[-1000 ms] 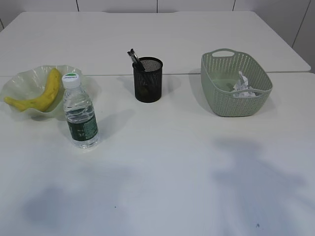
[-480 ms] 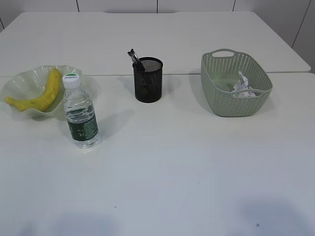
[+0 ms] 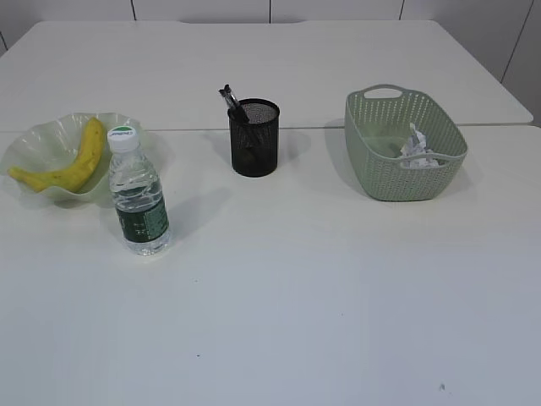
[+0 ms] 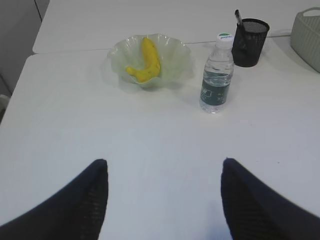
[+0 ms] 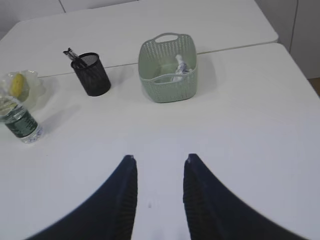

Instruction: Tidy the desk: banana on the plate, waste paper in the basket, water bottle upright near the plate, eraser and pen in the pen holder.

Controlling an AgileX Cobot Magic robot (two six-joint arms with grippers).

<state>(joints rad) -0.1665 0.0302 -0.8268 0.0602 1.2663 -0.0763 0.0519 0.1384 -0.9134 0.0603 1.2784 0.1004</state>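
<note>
Now, exterior view: your white table [image 3: 279,296] carries banana [image 3: 63,165] on plate [image 3: 30,144], bottle [image 3: 138,193] upright just beside it, pen [image 3: 231,100] in black holder [image 3: 254,138], crumpled paper [image 3: 417,145] in green basket [image 3: 404,144]. White wall behind.

Left wrist view: your left gripper [image 4: 162,172] spread wide, empty, above bare tabletop.

Right wrist view: your right gripper [image 5: 159,162] part open, gripping nothing; eraser not visible.
</note>
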